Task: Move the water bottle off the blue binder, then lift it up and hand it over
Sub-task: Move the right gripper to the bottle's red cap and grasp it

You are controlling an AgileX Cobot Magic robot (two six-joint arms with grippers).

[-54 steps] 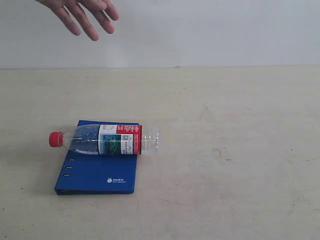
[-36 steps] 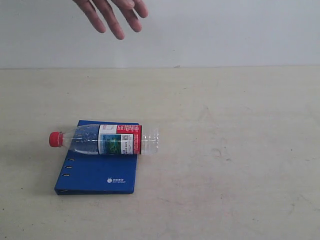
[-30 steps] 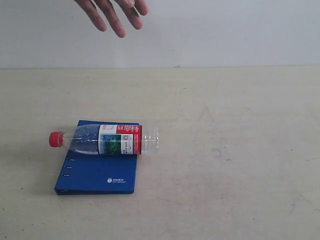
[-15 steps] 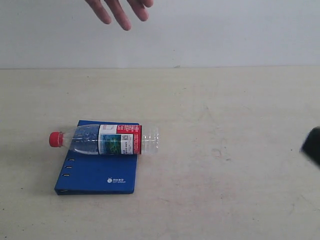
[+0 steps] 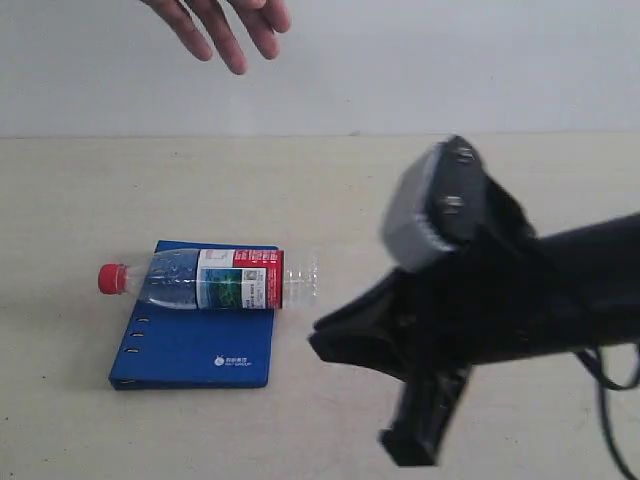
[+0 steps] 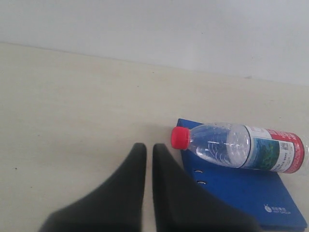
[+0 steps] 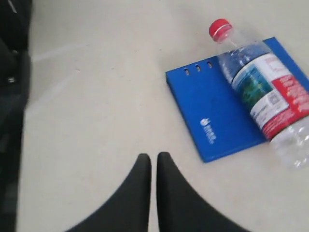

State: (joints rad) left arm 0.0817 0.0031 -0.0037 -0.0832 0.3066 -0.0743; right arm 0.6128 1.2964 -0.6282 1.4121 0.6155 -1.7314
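Observation:
The water bottle (image 5: 215,280) (image 6: 241,152) (image 7: 263,101) lies on its side across the far part of the blue binder (image 5: 190,350) (image 6: 241,186) (image 7: 207,106). Its red cap overhangs the spine edge and its base overhangs the opposite edge. My right gripper (image 5: 322,345) (image 7: 153,157) is shut and empty, hovering over the bare table just right of the binder, its tips pointing toward it. My left gripper (image 6: 149,147) is shut and empty too, over the table a short way from the bottle's cap. It does not show in the exterior view.
A person's open hand (image 5: 215,20) hangs above the far left of the beige table (image 5: 400,180), fingers down. The right arm's black body and grey camera housing (image 5: 430,210) block the exterior view's right half. A dark piece of equipment (image 7: 9,96) stands at one edge of the right wrist view.
The right arm has swept in from the exterior view's right edge toward the binder and now fills that side. The hand drifted slightly. Bottle and binder have not moved.

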